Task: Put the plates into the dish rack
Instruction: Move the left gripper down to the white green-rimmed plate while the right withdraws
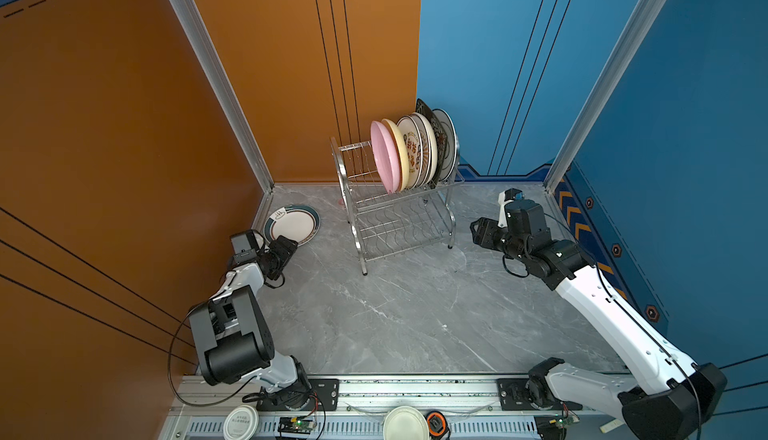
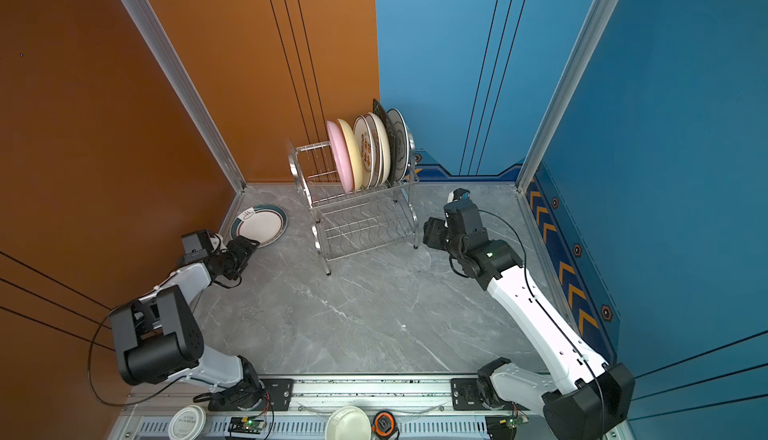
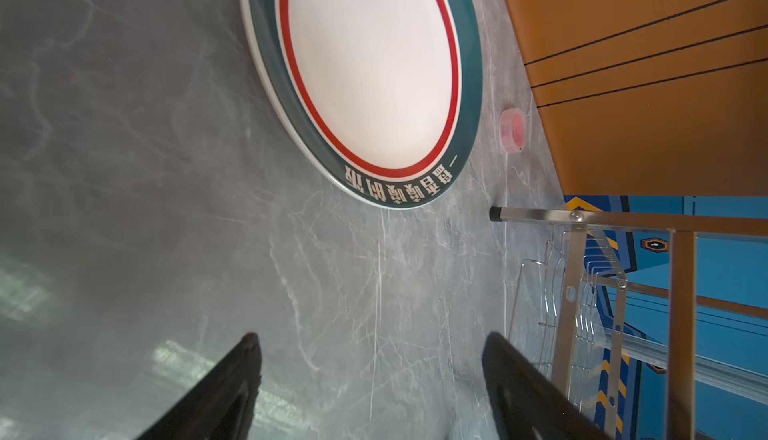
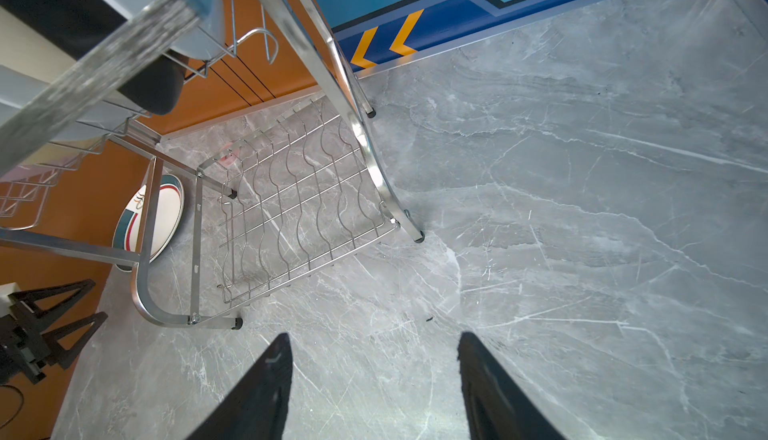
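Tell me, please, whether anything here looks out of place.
The round white plate with a teal rim lies flat on the grey marble table, beside the steel wire dish rack, whose upper tier holds the other plates on edge. A small pink tape roll sits nearby.

A slotted aluminium rail (image 1: 415, 388) runs along the front edge. Beyond it spreads a grey marble tabletop (image 1: 395, 313), closed in at the rail's left by an orange wall (image 1: 104, 126) and at its right by a blue wall (image 1: 478, 64). On the rail's near side, toward its left end, lies a white round lid (image 1: 241, 422) with printed text. Near its middle sits a plain white dish (image 1: 405, 423), and next along is an orange-and-black object (image 1: 436, 423), perhaps a tape measure. Farthest from the rail, at the orange wall's foot, stands a pink tape roll (image 3: 512, 129).
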`<state>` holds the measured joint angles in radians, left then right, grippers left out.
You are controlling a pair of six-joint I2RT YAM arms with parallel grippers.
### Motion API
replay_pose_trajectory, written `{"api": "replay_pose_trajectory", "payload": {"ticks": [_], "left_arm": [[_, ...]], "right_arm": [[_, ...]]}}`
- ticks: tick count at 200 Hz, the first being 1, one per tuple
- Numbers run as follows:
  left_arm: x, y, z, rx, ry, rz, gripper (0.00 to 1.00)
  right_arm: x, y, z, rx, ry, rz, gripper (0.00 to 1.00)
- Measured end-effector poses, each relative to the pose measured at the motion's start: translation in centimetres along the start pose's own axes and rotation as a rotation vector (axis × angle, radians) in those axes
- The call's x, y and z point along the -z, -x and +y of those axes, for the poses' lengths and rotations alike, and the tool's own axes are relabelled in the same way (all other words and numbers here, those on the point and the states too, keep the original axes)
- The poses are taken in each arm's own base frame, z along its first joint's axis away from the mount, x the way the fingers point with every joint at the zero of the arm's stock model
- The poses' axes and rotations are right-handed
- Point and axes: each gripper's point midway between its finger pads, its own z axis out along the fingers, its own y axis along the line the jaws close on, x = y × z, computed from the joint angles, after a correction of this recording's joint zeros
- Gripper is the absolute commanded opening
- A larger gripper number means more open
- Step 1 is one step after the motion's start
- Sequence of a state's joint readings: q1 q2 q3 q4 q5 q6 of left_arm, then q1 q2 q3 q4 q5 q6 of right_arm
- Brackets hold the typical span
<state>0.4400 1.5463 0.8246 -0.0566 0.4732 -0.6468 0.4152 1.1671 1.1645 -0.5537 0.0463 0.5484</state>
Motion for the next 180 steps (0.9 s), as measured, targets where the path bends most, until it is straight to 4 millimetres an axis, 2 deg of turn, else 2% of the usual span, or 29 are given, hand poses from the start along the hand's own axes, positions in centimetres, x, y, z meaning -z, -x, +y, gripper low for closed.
{"api": "replay_pose_trajectory", "payload": {"ticks": [80,140,180], "left_arm": [[-3.5,3.2,-0.3,0.045,-0.012,-0.004,0.66],[-5.1,2.9,1.1,0.108,0.017,0.015,0.60],[-6.0,3.4,1.5,0.142,0.008,-0.006,0.56]], "right_arm": [[-0.7,0.0,-1.8,-0.056,0.009,0.027,0.65],[-0.7,0.3,-2.4,-0.071,-0.001,0.022,0.64],[-1.1,0.1,-2.6,-0.077,-0.009,0.032,0.64]]}}
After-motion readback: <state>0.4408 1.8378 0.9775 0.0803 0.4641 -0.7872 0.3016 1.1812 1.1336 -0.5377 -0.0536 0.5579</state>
